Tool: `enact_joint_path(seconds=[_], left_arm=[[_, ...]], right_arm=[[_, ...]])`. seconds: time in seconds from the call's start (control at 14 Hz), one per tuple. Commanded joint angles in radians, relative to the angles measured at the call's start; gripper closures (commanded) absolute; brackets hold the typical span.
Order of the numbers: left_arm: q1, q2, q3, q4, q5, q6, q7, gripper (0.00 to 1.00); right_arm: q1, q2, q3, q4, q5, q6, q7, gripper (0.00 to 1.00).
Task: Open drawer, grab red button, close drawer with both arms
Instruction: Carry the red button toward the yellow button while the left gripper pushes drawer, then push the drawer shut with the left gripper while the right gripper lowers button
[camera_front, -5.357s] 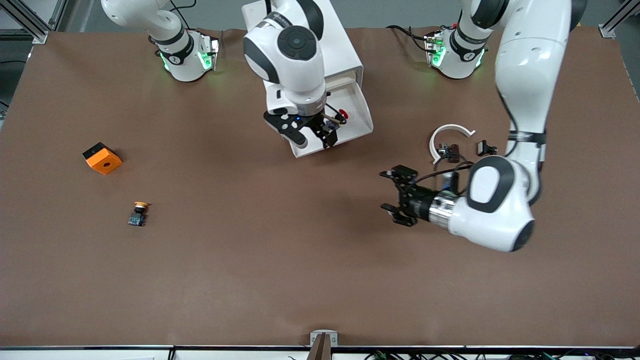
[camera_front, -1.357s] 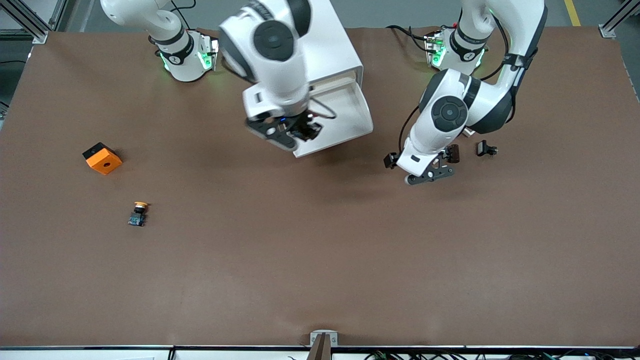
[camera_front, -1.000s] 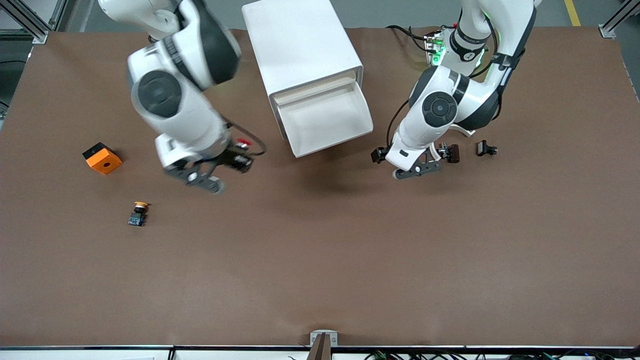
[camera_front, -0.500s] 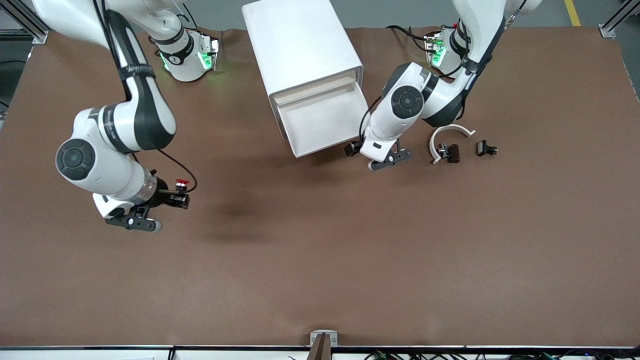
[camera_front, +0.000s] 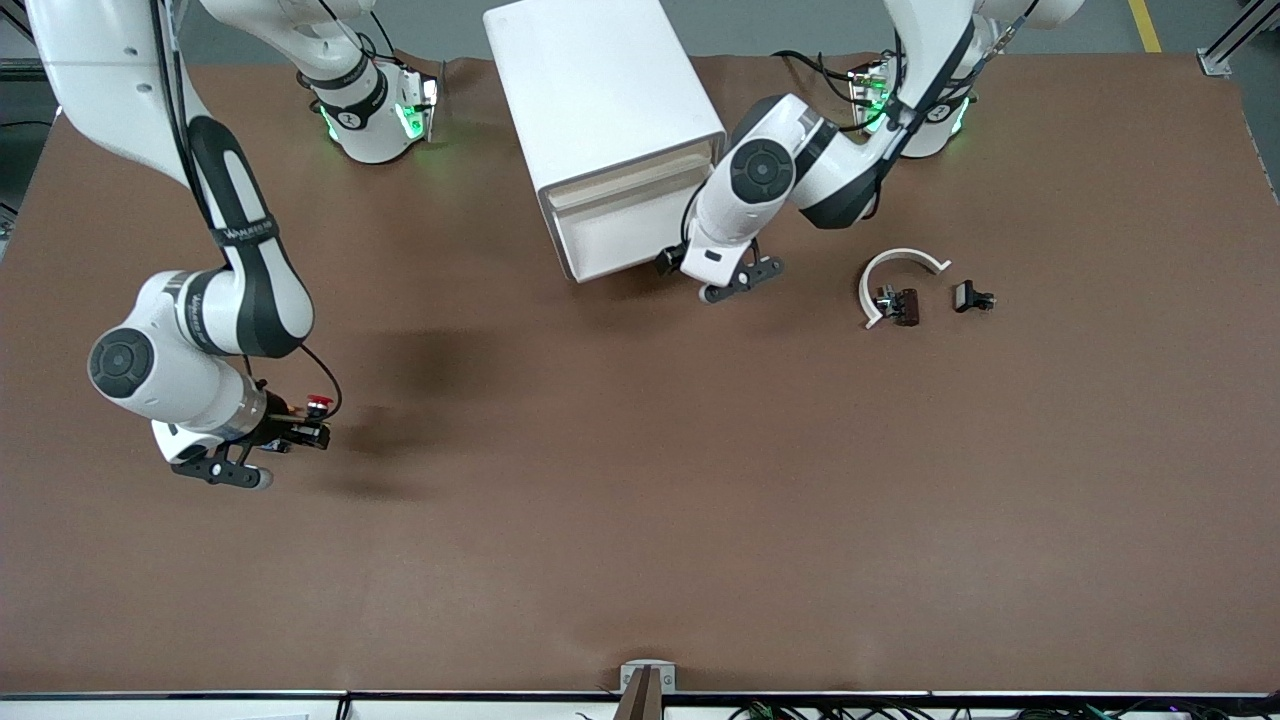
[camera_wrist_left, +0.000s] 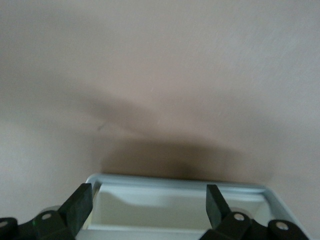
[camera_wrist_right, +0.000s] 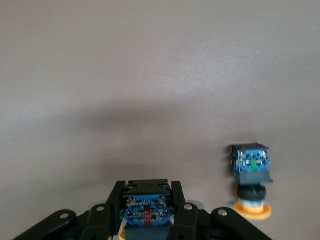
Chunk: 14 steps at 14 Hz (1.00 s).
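Note:
The white cabinet (camera_front: 600, 90) stands by the robots' bases, and its drawer (camera_front: 615, 235) sticks out a short way toward the front camera. My left gripper (camera_front: 703, 278) is at the drawer's front corner, open. In the left wrist view its fingers (camera_wrist_left: 80, 202) straddle the drawer's rim (camera_wrist_left: 180, 181) with nothing clamped. My right gripper (camera_front: 303, 432) hangs low over the table toward the right arm's end, shut on the button (camera_front: 318, 402), whose red cap points up. The right wrist view shows the button's blue body (camera_wrist_right: 148, 207) squeezed between that gripper's (camera_wrist_right: 148, 192) fingers.
An orange-capped button (camera_wrist_right: 252, 175) lies on the table right beside my right gripper; the front view hides it. A white curved piece (camera_front: 900, 262) and two small black parts (camera_front: 905, 305) (camera_front: 972, 297) lie toward the left arm's end.
My right arm carried the button out of the drawer and down toward the right arm's end of the table. My left gripper came to the drawer's front, and the drawer now sticks out less.

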<state>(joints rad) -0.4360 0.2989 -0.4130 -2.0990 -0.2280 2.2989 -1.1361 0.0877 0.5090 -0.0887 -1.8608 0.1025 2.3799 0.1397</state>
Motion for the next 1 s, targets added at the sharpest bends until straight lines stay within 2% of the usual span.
enact_joint_path(seconds=[0.0, 0.36, 0.71, 0.93], left_arm=[[0.002, -0.008, -0.045, -0.001, -0.046, -0.053, -0.034, 0.0], [-0.007, 0.019, -0.093, 0.007, -0.131, -0.055, -0.074, 0.0], [-0.013, 0.037, -0.13, 0.008, -0.151, -0.058, -0.126, 0.0], [0.0, 0.035, -0.13, 0.04, -0.149, -0.113, -0.137, 0.0]], right_arm=[[-0.017, 0.037, 0.018, -0.027, 0.005, 0.091, -0.031, 1.0], [-0.02, 0.082, 0.018, -0.029, 0.005, 0.13, -0.071, 1.0], [-0.02, 0.092, 0.018, -0.034, 0.005, 0.122, -0.098, 1.0], [-0.02, 0.091, 0.018, -0.043, 0.003, 0.12, -0.098, 1.0]])
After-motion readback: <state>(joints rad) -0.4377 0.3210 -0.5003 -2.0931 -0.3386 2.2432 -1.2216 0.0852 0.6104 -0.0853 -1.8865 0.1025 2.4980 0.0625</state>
